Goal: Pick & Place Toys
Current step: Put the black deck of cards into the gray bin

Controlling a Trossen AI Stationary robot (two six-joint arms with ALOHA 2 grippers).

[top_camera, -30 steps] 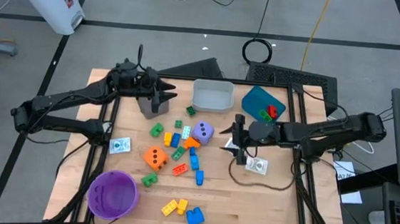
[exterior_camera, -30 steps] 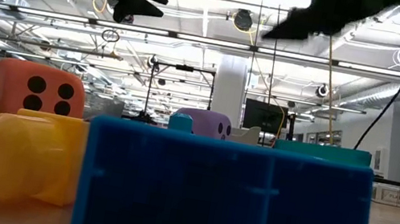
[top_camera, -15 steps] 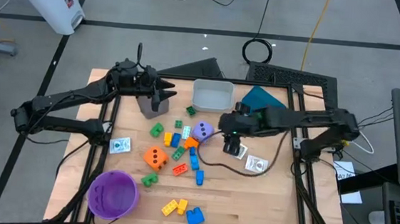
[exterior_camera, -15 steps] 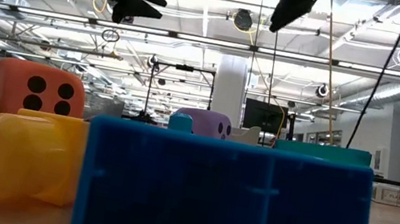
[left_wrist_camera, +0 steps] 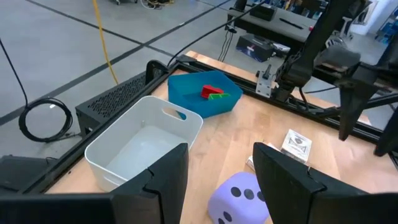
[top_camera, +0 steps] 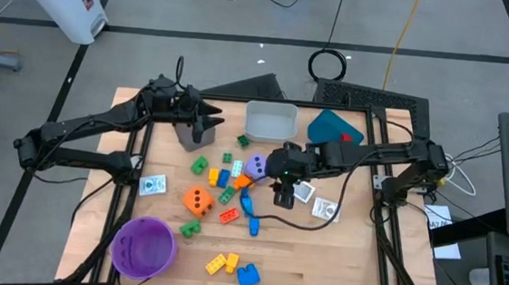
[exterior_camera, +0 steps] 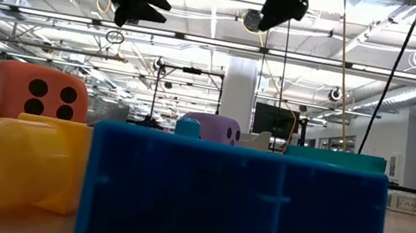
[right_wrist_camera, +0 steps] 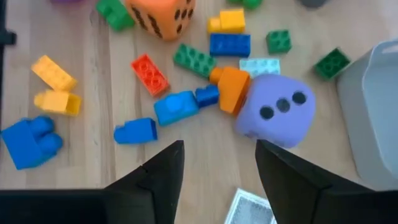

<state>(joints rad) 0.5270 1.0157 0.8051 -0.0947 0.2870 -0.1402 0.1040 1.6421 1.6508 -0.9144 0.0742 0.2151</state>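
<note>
On the table's left edge: purple bowl [top_camera: 144, 247] is sitting at the lower left corner of the high view, with a whitish card [top_camera: 152, 185] lying above it.
Left gripper [top_camera: 212, 122]: is hanging at upper left of centre, over a grey bin [top_camera: 191, 135]; its fingers are standing apart with nothing between them.
Toys, centre: orange die [top_camera: 198, 200], green brick [top_camera: 199, 165], red brick [top_camera: 229, 216] and blue bricks [top_camera: 251, 212] are lying scattered; yellow bricks [top_camera: 222, 263] and a bigger blue brick [top_camera: 248, 275] are sitting lower down.
Purple die [top_camera: 257, 168]: is resting just left of the right gripper, touching an orange brick [right_wrist_camera: 232, 89].
Right gripper [top_camera: 284, 196]: is hovering right of centre, fingers parted, gripping nothing.
In the way: a dark cable [top_camera: 299, 216] is trailing across the wood below the gripper.
Behind: white bin [top_camera: 270, 121] is standing at upper centre, teal bin [top_camera: 334, 131] to its right, holding red and green pieces.
Right side: two cards [top_camera: 315, 201] are lying beside the right arm.
Writing: print on the cards cannot be read.
</note>
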